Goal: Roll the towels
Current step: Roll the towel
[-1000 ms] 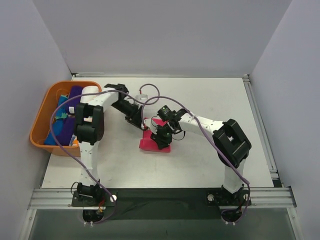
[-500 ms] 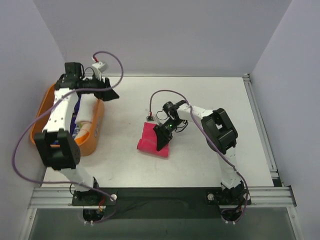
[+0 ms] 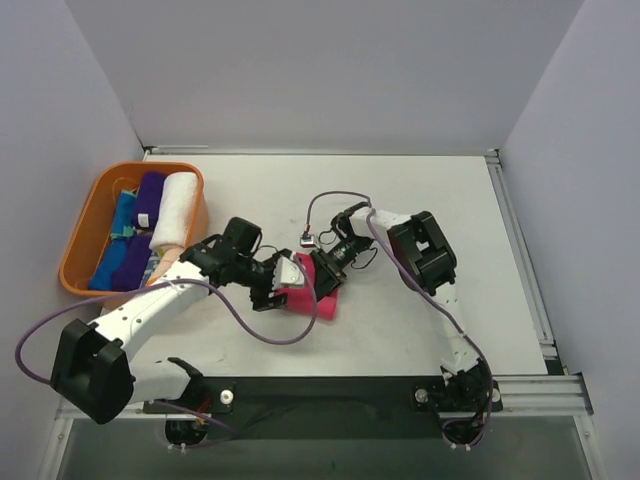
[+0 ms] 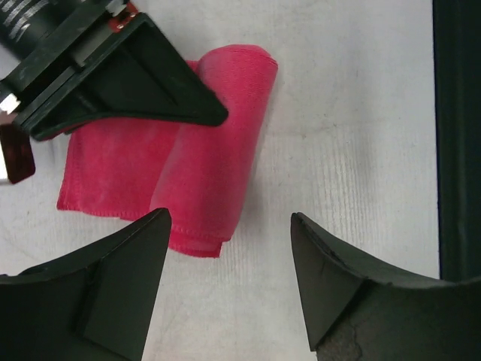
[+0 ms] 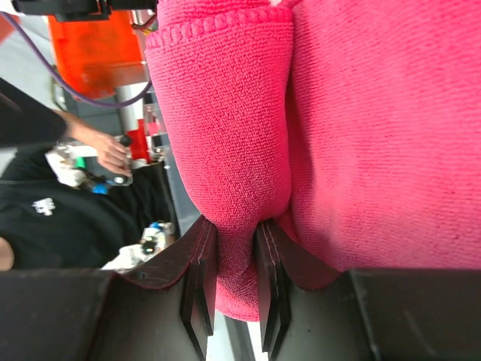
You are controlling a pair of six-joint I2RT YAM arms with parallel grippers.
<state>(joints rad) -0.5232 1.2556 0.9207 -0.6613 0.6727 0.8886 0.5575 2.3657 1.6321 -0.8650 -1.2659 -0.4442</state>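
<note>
Hot pink towel (image 4: 218, 143) lies half rolled just ahead of the left gripper (image 4: 229, 218), fingers spread wide, newly swung over from the orange basket (image 3: 80, 230); the right gripper (image 5: 234, 226) still pinches the roll's end.

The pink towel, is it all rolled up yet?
Partly. One side of the pink towel is curled into a roll; the rest lies flat.

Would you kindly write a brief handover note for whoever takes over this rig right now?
Right gripper: shut on the hot pink towel, pinching its rolled part.
Left gripper: open, hovering at the towel's end, holding nothing.
The towel lies mid-table, partly rolled, one flat flap showing.
White towel, purple towel and blue towel sit in the orange basket.
Left to do: finish this roll.
</note>
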